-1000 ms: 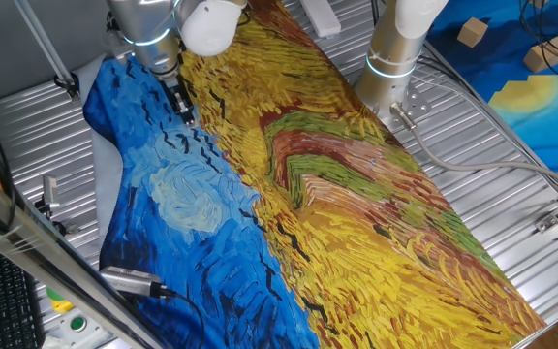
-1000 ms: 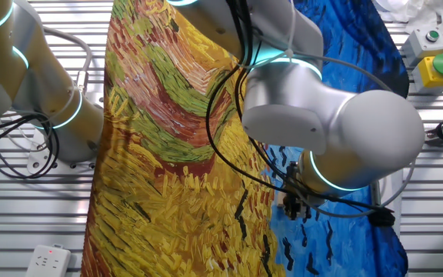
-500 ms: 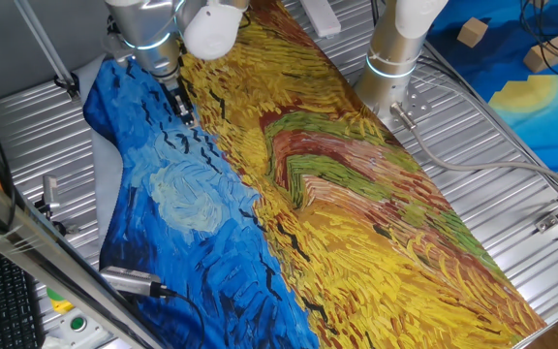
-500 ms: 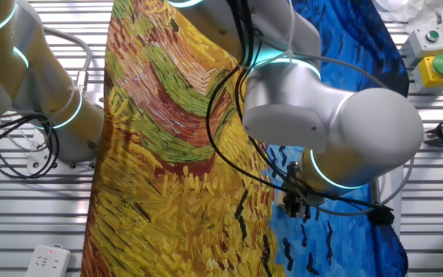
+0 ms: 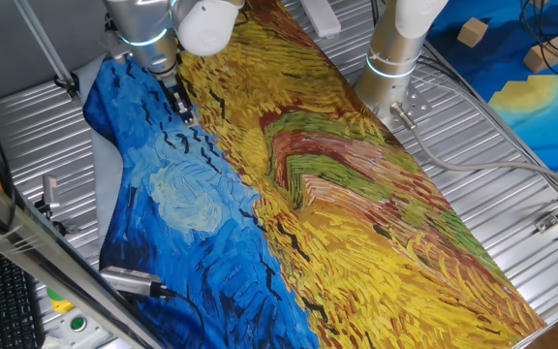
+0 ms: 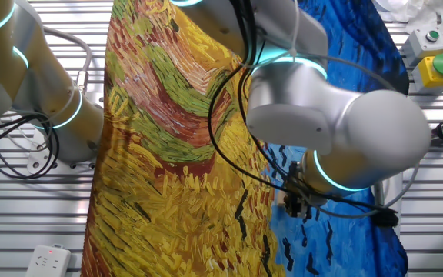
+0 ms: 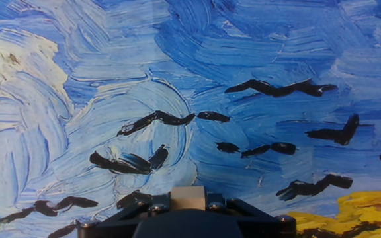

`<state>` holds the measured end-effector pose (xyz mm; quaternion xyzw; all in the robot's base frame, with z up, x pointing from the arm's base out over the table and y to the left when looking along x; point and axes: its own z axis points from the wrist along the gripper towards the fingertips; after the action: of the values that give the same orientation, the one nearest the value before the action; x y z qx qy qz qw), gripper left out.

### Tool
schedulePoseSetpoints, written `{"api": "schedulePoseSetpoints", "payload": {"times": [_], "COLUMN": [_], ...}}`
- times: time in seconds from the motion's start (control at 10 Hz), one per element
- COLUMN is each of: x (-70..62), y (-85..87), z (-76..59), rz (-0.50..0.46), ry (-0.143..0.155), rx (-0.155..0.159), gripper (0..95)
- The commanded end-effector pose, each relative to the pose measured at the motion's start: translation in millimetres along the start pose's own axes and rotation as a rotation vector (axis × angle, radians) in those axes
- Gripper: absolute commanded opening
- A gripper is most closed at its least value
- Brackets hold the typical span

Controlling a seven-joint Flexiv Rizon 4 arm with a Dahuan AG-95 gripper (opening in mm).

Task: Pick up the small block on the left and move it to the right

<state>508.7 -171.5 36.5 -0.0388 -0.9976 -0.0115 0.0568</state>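
The black two-finger gripper [image 5: 184,113] hangs low over the blue, far-left part of the painted cloth [image 5: 192,213], jaws clamped on the tiny light tan wooden cube [image 7: 188,198]. My call: lift it clear, carry it right without loosening the pinch, and set it down level.

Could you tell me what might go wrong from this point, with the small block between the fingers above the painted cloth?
The small block shows only as a sliver at the fingers in the hand view, so the grip may be shallow and it could slip. The gripper sits low over the cloth; dragging sideways might snag or bunch it.
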Motion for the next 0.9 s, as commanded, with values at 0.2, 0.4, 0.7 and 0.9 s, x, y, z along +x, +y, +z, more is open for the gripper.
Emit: {"api": "schedulePoseSetpoints", "payload": {"times": [0.2, 0.4, 0.7, 0.9], "x": [2.0, 2.0, 2.0, 2.0], "y": [1.0, 1.2, 1.2, 1.2], "z": [-5.7, -5.7, -5.7, -5.8], "rz": [-0.001, -0.001, 0.004, 0.01], "ry": [0.001, 0.003, 0.0, 0.001], "rx": [-0.001, -0.002, 0.0, -0.001], "gripper": [0.0, 0.0, 0.0, 0.0]}}
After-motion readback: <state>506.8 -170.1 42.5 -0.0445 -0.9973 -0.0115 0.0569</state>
